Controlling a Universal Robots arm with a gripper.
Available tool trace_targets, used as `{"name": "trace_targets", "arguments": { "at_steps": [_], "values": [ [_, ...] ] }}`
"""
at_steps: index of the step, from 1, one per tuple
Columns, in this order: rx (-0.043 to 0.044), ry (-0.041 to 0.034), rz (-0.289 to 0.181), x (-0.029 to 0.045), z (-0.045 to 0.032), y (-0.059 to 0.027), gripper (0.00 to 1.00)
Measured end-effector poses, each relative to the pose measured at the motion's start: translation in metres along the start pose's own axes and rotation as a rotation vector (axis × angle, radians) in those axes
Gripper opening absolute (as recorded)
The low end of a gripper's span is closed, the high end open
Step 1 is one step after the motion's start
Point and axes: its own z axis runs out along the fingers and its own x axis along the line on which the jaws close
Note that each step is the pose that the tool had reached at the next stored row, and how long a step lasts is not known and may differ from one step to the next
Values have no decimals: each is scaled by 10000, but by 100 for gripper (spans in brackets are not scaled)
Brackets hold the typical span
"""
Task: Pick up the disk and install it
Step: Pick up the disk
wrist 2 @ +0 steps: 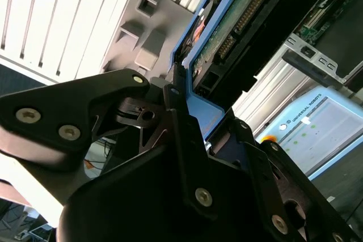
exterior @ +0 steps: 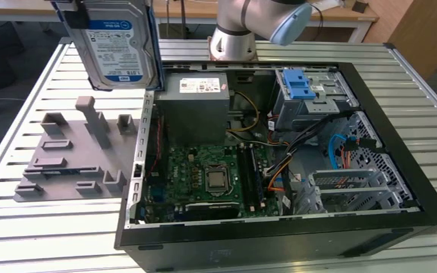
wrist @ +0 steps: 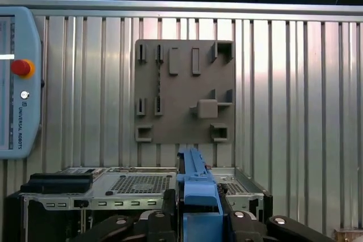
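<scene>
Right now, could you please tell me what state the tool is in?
Tool: shut on the disk, gripping it at its blue rail.

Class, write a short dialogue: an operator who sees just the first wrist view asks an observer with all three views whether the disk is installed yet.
Operator: I see a blue rail clamped in the hand. Is that the disk?
Observer: Yes. In the exterior view the disk hangs on edge, with its blue-and-white label facing the camera.
Operator: Is it inside the computer case?
Observer: No. It hangs in the air outside the open case, on the exterior view's left of it, on the side where the grey fixture plate lies.
</scene>
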Motion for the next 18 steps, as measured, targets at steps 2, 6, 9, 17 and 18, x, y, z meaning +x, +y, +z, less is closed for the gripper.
{"name": "trace_targets", "arguments": {
  "at_steps": [2,6,9,17,18],
  "values": [
    [1,1,0,16,-1,-28,36],
    [0,0,1,53,-4,-69,36],
    [0,0,3,82,-5,-97,36],
    [0,0,9,166,-10,-163,36],
    [0,0,11,176,-10,-171,36]
  ]
}}
